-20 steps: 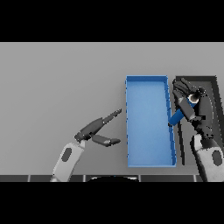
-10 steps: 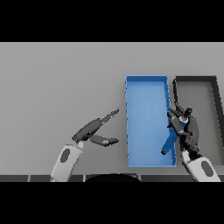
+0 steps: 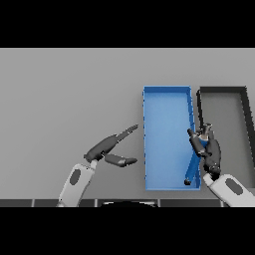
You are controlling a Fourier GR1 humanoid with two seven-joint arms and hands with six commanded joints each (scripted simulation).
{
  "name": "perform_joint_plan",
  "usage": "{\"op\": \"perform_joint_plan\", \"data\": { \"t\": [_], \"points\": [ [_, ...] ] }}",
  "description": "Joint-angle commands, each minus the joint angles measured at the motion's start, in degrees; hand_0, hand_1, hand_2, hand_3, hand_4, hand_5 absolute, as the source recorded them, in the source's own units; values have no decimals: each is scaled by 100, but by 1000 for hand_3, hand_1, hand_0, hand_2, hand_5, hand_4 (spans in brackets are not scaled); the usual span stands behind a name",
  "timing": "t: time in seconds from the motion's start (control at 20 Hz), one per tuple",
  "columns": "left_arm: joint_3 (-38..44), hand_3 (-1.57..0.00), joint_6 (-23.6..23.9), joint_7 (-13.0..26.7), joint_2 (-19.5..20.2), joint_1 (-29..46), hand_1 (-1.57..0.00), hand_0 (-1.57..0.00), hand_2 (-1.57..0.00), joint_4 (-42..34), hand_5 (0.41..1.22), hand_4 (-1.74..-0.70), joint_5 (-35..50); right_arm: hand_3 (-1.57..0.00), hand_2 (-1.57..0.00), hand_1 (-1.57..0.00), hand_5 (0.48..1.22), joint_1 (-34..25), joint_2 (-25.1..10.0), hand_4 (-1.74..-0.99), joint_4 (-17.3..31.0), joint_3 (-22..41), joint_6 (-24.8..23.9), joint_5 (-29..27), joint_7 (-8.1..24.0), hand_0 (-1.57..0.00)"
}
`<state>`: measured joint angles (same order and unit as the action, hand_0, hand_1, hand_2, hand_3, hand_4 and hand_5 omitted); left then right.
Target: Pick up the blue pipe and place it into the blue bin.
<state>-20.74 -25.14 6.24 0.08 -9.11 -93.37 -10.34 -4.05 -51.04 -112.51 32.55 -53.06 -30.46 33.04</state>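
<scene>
Nearest the lower edge, the left hand shows over the bare grey table, left of the bins, its fingers straight and spread wide from the thumb, holding nothing. At about the same depth on the other side, the right hand hangs over the right wall of the blue bin, its fingers at the upper end of the pipe; whether they touch the pipe cannot be told. The blue pipe is a short, slim tube of nearly the same blue as the bin, with a dark end cap at its near tip. It slants across the bin's right wall, its lower end over the near right corner, its upper part passing between the right hand's thumb and fingers. The blue bin is a long rectangular tray running away from the robot. Just beside it on the right, its walls close to the bin's, stands a dark grey bin of similar shape, reaching about as far back.
</scene>
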Motion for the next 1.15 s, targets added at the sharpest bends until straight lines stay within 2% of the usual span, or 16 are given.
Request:
{"op": "perform_joint_plan", "data": {
  "t": [0.0,0.05,0.15,0.25,0.4,0.55,0.75,0.95,1.1],
  "points": [
    [-24,1,6,-27,3,53,1,1,1,-16,430,-879,-16,-206,-350,-350,1137,-146,-223,-1219,23,250,24,-146,79,-383],
    [-26,1,30,90,-59,8,1,1,1,43,429,-881,-23,-164,-280,-279,1084,-354,-406,-1175,71,534,81,-226,88,-306],
    [-6,1,32,43,-44,35,1,1,1,8,428,-886,4,-105,-179,-179,979,-641,-875,-1110,114,1111,56,-860,189,-196],
    [-13,1,22,18,-30,38,1,1,1,-8,426,-886,1,-67,-114,-114,898,-840,-969,-1078,205,1411,-6,-1162,191,-125],
    [17,1,42,60,-29,14,1,1,1,-21,427,-885,14,-34,-58,-58,817,-1586,-1254,-1056,341,2171,-146,-1649,174,-63],
    [5,1,10,8,29,66,1,1,1,-18,429,-887,-8,-17,-29,-29,734,-1876,-1208,-1038,449,2531,-194,-1524,116,-32],
    [14,1,21,27,14,11,1,1,1,-57,431,-887,0,-6,-11,-11,672,-2105,-1254,-1022,493,2685,-193,-1699,166,-13],
    [30,1,44,46,-15,-56,1,1,1,57,431,-885,-28,-3,-5,-5,658,-2148,-1252,-1022,466,2789,-186,-1837,56,-6],
    [36,1,52,49,-64,-116,1,1,1,156,431,-885,-31,-3,-5,-5,643,-2227,-1290,-1022,470,2859,-192,-1888,191,-6]
  ]
}}
